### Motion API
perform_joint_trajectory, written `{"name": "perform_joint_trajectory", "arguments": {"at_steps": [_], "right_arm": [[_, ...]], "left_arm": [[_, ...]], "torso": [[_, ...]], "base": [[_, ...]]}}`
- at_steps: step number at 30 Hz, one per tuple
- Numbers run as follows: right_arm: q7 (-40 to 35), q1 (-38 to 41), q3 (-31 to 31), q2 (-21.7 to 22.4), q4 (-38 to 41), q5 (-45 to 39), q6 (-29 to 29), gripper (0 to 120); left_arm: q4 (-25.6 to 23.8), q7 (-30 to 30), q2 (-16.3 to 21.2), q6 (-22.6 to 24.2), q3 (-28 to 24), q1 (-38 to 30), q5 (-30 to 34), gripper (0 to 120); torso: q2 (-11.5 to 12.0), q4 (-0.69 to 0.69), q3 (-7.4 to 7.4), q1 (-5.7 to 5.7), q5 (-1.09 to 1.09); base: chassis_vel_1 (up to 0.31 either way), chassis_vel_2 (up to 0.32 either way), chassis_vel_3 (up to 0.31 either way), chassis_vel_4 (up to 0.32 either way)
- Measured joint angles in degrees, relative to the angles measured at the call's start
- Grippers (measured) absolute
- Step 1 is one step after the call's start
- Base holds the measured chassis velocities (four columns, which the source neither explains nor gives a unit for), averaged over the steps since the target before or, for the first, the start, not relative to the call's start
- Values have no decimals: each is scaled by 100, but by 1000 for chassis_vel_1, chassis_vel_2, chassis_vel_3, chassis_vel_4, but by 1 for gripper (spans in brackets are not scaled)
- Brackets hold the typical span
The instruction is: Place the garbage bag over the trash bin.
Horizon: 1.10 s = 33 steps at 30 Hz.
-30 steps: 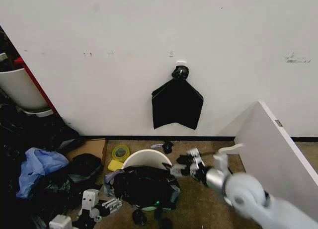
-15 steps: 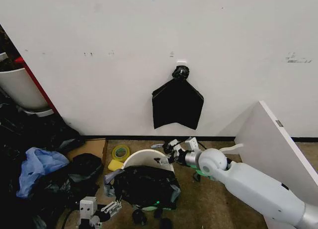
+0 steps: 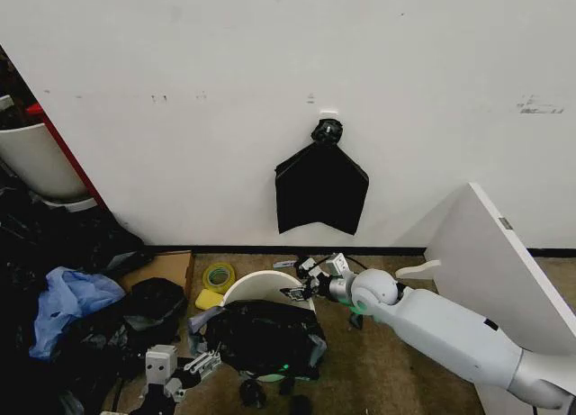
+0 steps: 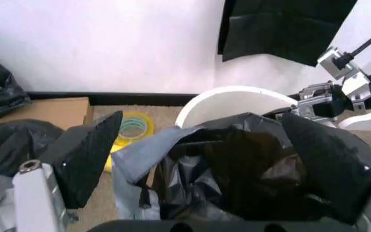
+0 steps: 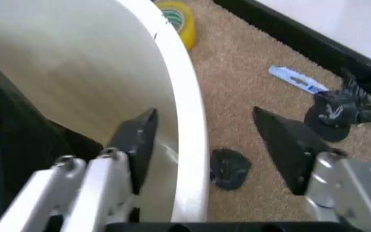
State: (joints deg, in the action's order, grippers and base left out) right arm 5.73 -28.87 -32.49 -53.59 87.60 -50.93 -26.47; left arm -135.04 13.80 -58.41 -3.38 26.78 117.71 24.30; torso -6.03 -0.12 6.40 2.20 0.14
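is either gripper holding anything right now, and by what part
Nothing is held. The right gripper is open, its fingers straddling the trash bin rim without clamping. The left gripper is open near the garbage bag.

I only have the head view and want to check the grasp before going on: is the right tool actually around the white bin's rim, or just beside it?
Observer: Around it. In the right wrist view the right tool is open and straddles the rim of the trash bin, with one finger inside the pail and the other outside over the carpet.
Operator: Any bag film between those fingers?
Observer: No, the stretch of rim between them is bare white.
Operator: And the left tool?
Observer: The left wrist view shows the left tool open. The garbage bag gapes beyond its fingers and is not gripped.
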Motion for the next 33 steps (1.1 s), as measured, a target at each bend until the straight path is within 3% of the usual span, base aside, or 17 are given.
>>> {"name": "perform_joint_trajectory", "arguments": {"at_steps": [4, 9, 11, 15, 26, 30, 33], "right_arm": [[10, 1, 12, 1, -6, -52, -9, 46], [-87, -28, 34, 11, 114, -60, -70, 22], [-108, -41, 34, 5, 135, -59, -71, 20], [-276, -186, 158, -10, 301, -86, -74, 3], [-1750, -998, 1422, 321, 1266, -908, -72, 1], [-2507, -1655, 2106, 422, 1432, -1153, -124, 1], [-3273, -2413, 2756, 251, 1625, -1253, -127, 1]], "left_arm": [[1, -2, 20, 12, -17, -32, -4, 98], [50, 3, 82, 18, -71, -109, -78, 98], [51, 6, 93, 18, -74, -125, -80, 98], [37, 21, 102, 31, -109, -171, -63, 98], [20, 74, 149, 196, -100, -483, 317, 98], [22, 96, 207, 321, -182, -706, 406, 98], [16, 141, 300, 454, -257, -913, 506, 98]], "torso": [[0, 0, 0, 0, 1], [0, 1, 0, 0, 0], [0, 0, 0, 0, 0], [0, 1, 0, 0, 1], [0, 2, 0, 0, 2], [0, 0, 0, 0, 1], [0, -1, 0, 0, 1]], "base": [[0, 0, 0, 0], [0, 0, 0, 0], [0, 0, 0, 0], [0, 0, 0, 0], [0, 0, 0, 0], [0, 0, 0, 0], [0, 0, 0, 0]]}}
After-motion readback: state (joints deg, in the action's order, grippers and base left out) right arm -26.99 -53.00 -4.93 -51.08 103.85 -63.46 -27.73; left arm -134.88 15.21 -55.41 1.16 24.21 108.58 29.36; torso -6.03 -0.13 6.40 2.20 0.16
